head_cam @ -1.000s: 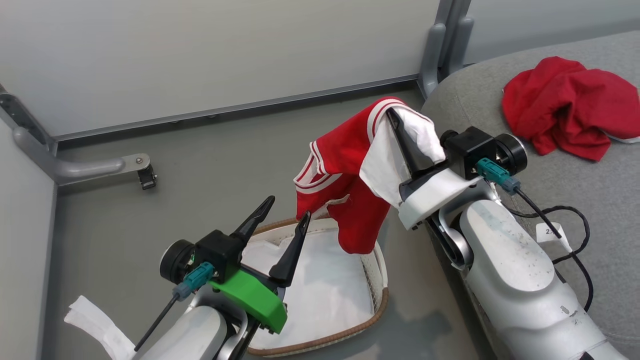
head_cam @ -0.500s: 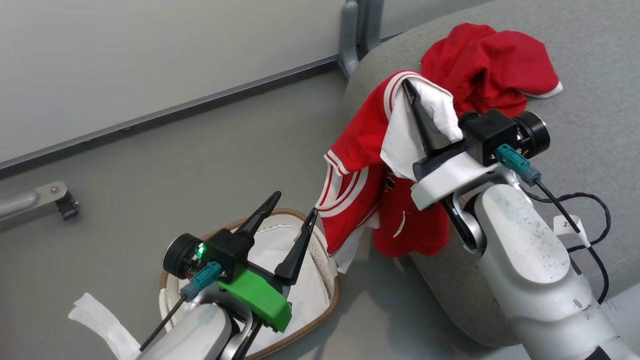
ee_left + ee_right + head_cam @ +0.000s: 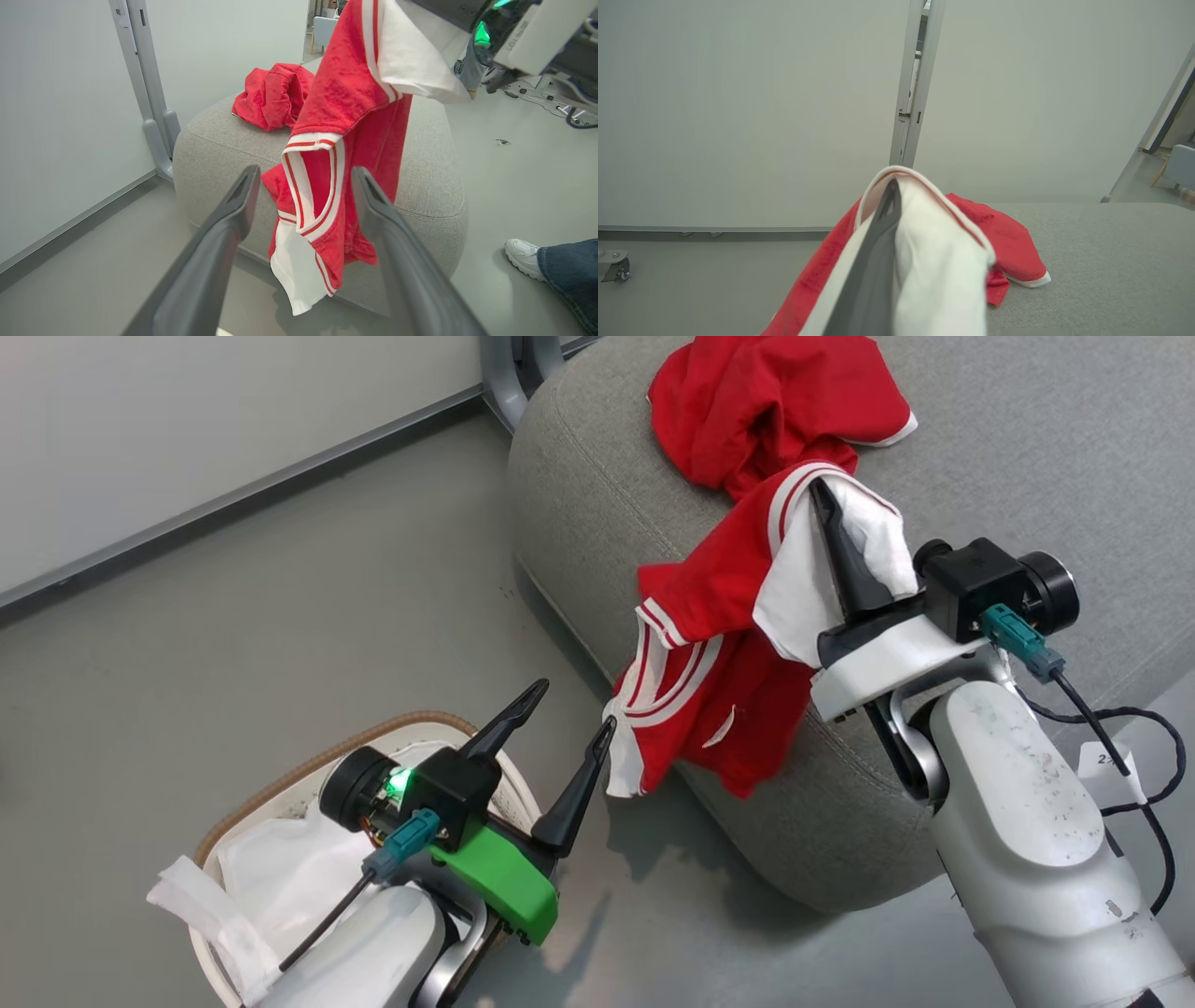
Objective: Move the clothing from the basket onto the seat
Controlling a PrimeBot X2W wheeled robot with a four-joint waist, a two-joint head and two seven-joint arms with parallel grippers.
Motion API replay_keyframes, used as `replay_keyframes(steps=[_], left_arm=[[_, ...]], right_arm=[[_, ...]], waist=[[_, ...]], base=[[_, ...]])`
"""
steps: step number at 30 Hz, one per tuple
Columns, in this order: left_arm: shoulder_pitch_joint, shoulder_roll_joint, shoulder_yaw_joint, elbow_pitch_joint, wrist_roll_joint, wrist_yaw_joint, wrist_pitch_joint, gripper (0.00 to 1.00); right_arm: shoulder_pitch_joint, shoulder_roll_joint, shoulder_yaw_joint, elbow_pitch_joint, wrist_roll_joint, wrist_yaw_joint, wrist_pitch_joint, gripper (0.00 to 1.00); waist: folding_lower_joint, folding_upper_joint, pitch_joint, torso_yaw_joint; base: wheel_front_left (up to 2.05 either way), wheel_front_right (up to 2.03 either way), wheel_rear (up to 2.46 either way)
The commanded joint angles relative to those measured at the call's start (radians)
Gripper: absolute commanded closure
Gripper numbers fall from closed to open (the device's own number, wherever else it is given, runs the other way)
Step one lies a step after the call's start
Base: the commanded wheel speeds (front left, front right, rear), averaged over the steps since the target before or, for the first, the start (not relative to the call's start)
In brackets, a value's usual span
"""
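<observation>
Head view: right gripper point(image 3: 822, 497) clamped shut on striped red garment point(image 3: 719, 607), which hangs at grey seat point(image 3: 597, 504) edge, 2 o'clock. Second red garment point(image 3: 775, 401) lies on seat, 1 o'clock. Left gripper point(image 3: 576, 705) spread wide, empty. Basket point(image 3: 280, 782) at 8 o'clock. Left wrist view adds a person's white shoe point(image 3: 523, 252), 4 o'clock.

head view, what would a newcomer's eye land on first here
First, the bright red striped garment hanging from the shut right gripper, in front of the near corner of the grey seat. Next, a second red garment lies crumpled on top of the seat, further back. At the lower left, the open left gripper is empty, near the basket with its white liner.
</observation>
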Motion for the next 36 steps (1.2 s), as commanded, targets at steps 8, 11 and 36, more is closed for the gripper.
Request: replay_keyframes(steps=[8, 11, 36], left_arm=[[-0.043, -0.003, -0.009, 0.001, 0.020, 0.004, -0.004, 0.00], [-0.054, -0.010, -0.014, 0.004, 0.025, 0.001, -0.007, 0.00], [-0.192, -0.038, -0.051, 0.016, 0.092, -0.010, -0.017, 0.00]], right_arm=[[-0.148, -0.071, 0.003, 0.066, 0.043, -0.001, 0.016, 1.00], [-0.248, -0.127, 0.001, 0.088, 0.060, -0.001, 0.039, 1.00], [-0.648, -0.554, -0.346, 0.510, -0.015, -0.001, 0.172, 1.00]], waist=[[0.0000, -0.0001, 0.067, 0.066], [0.0000, -0.0001, 0.089, 0.108], [0.0000, -0.0001, 0.363, 0.385]], base=[[0.00, 0.00, 0.00], [0.00, 0.00, 0.00], [0.00, 0.00, 0.00]])
